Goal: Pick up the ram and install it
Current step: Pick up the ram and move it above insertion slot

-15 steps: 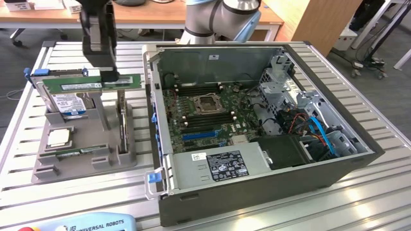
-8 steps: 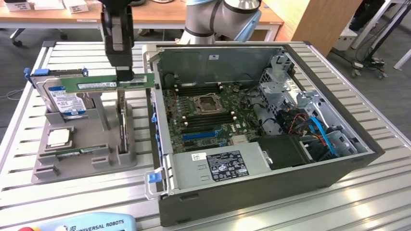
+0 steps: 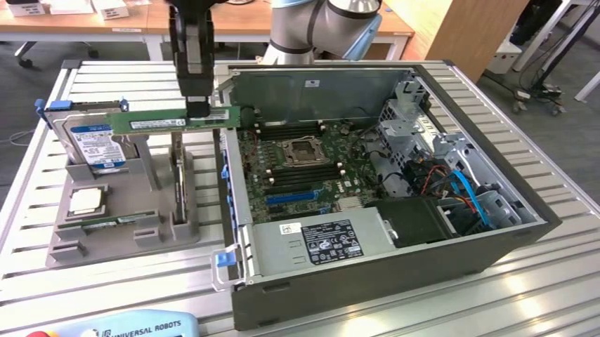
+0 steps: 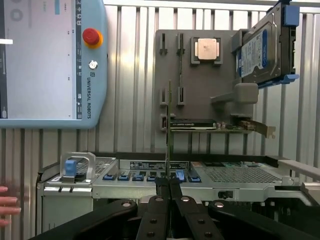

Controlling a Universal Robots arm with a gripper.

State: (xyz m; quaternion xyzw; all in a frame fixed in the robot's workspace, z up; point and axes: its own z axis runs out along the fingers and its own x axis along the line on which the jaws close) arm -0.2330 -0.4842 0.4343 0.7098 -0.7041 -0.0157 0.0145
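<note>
A: Where is the ram [image 3: 154, 123]?
B: Pinched in my closed hand [image 3: 197, 109], level above the grey holder [image 3: 159, 235], beside the open case [image 3: 375, 281].
A: Handling?
B: Light, stiff, fragile, I judge; grip by the edges, never the chips.

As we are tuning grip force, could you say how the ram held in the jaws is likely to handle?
Probably stiff: the ram juts level from the gripper without sagging. Likely light: it is a thin, narrow board. Possibly fragile, and it might twist, since the jaws pinch the bare board off-centre.
</note>
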